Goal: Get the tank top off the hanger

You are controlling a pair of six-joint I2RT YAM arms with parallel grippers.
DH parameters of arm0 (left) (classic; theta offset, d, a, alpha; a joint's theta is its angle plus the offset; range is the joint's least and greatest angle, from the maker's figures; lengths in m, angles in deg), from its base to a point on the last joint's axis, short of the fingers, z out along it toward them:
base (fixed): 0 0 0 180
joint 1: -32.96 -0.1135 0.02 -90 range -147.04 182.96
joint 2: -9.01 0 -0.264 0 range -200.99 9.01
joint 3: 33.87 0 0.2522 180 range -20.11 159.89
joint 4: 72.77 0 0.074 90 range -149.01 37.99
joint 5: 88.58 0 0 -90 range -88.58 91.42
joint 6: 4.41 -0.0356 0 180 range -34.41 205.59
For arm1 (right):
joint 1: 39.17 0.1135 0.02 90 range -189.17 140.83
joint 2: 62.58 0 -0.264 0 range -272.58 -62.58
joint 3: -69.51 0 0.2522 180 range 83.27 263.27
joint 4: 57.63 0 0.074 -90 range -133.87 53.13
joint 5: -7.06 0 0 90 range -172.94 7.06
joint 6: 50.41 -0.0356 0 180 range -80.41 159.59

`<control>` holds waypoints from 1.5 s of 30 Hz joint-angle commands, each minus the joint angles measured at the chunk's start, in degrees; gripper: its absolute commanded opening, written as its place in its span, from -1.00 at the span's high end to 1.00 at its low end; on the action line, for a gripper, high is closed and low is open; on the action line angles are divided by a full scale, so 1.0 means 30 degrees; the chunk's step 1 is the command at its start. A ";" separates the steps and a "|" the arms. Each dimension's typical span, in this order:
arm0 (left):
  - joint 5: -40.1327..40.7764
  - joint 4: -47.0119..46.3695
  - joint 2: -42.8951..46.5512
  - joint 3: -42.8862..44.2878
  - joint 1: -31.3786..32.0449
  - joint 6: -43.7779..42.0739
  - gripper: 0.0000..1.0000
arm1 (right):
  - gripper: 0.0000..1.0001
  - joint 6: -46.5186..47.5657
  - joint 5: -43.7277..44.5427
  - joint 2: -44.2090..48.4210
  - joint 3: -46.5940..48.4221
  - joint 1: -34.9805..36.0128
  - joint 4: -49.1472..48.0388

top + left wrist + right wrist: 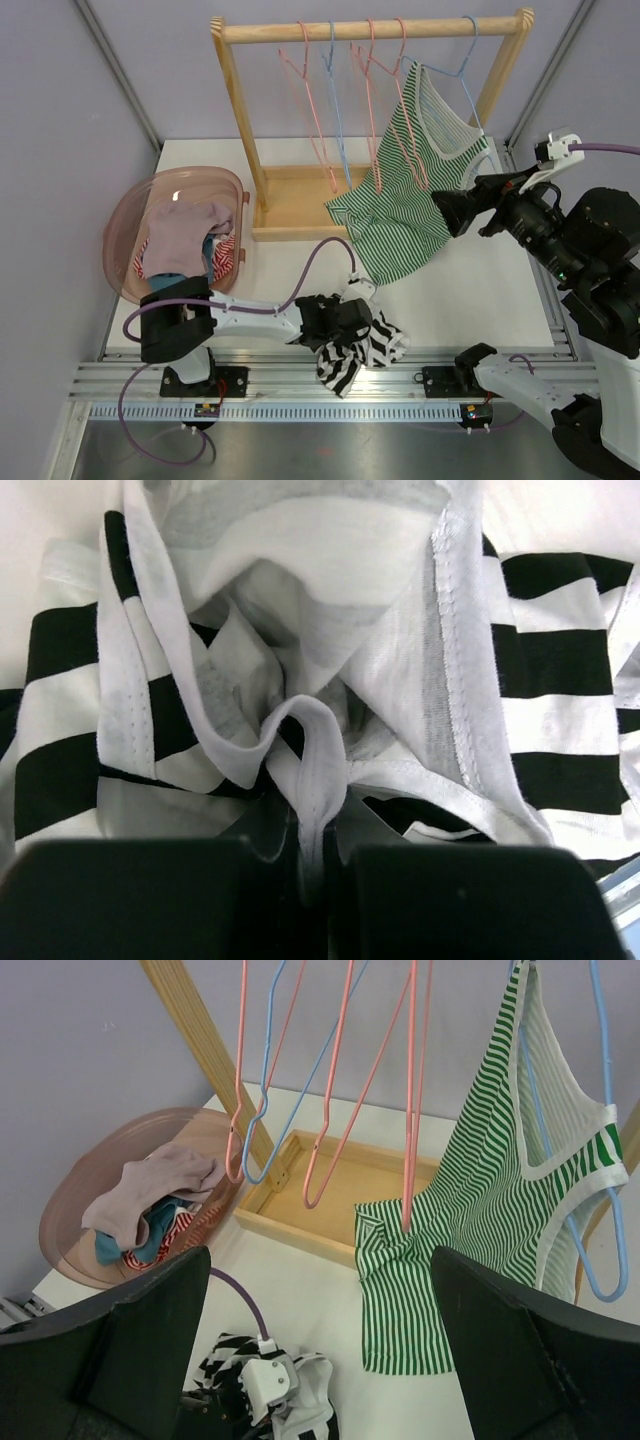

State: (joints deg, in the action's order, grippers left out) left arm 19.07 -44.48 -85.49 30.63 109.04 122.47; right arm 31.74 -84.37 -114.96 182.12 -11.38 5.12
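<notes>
Nearest first: the left gripper [322, 872] sits low at the near edge of the table [480, 300], clamped on a fold of white hem from a black-and-white top [560, 660]. That garment lies bunched on the table under it and is not the one I'm after.

The right gripper [447, 215] is raised off the table with its jaws spread wide and nothing between them. It faces the tank top [400, 190] from just beside it; I see no contact.

The tank top, green-and-white striped, hangs askew from the blue hanger [603, 1060] at the right end of the wooden rack [370, 30]. Its neck and straps are up on the wire, and the body slants down to the left, with the lower hem reaching the table by the rack's base tray. Empty hangers [408, 1160] hang beside it on the same rail. The pink basket [130, 210], far left, holds other clothes.

Judgement: the step in hand is the right arm's approach, with no grasp made yet. The next move calls for closing on the cloth near the strap or side seam, not on the wire, then drawing the strap off the hanger's shoulder. Pulling straight down risks dragging the hanger along or off the rail. The left arm would first have to release its load before it could help.
</notes>
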 commanded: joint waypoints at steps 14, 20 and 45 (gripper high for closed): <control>0.6888 1.2029 1.0665 0.3940 -0.4376 -0.0192 1.00 | -0.99 -0.0164 0.1940 0.1142 -0.1719 0.0023 -0.0833; 0.6744 1.3995 1.2544 0.8598 -0.9121 -0.3121 1.00 | -0.99 -0.0544 0.5656 0.1142 -0.1835 0.0023 -0.0948; -0.3070 1.3791 0.5629 1.4785 -2.6969 -0.6815 -0.98 | -0.99 0.0744 0.9705 -0.3602 0.1442 -0.0006 0.0075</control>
State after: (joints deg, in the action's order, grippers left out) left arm 13.41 -2.04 -71.52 72.86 28.28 102.36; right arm 32.41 -58.51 -124.75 182.19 -11.38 5.82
